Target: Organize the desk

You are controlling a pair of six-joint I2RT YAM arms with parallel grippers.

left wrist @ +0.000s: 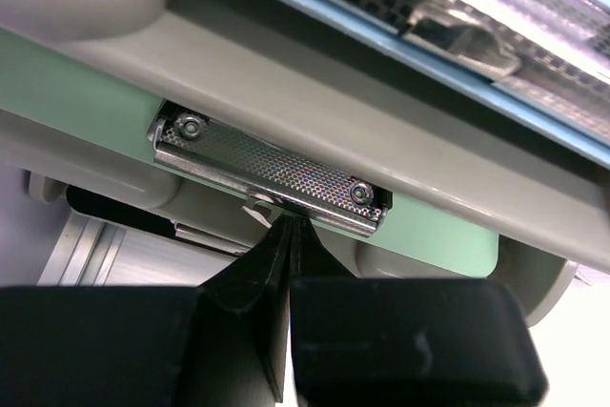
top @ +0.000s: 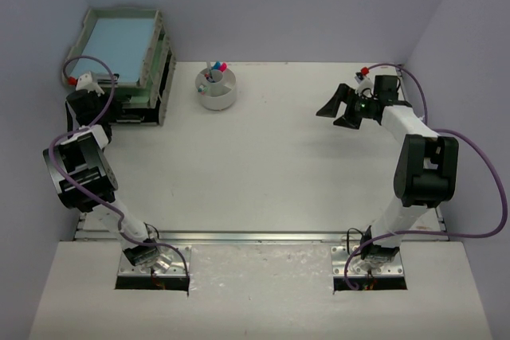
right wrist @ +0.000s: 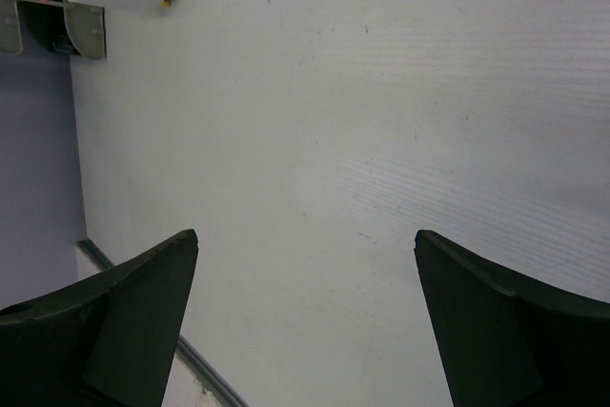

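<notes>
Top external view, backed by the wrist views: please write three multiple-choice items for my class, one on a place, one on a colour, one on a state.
1. Where does the white pot stand on the desk?
A. By the near rail
B. At the far edge, right of the stacked trays
C. Between the arms' bases

2. What colour is the sheet atop those trays?
A. Red
B. Yellow
C. Light blue

3. How is the right hand?
A. Open, holding nothing
B. Shut on a pen
C. Shut on a tray

Key: 1 B, the pot sits at the far edge beside the trays; 2 C, the sheet shows pale blue from above; 3 A, its fingers are spread wide over bare desk.
</notes>
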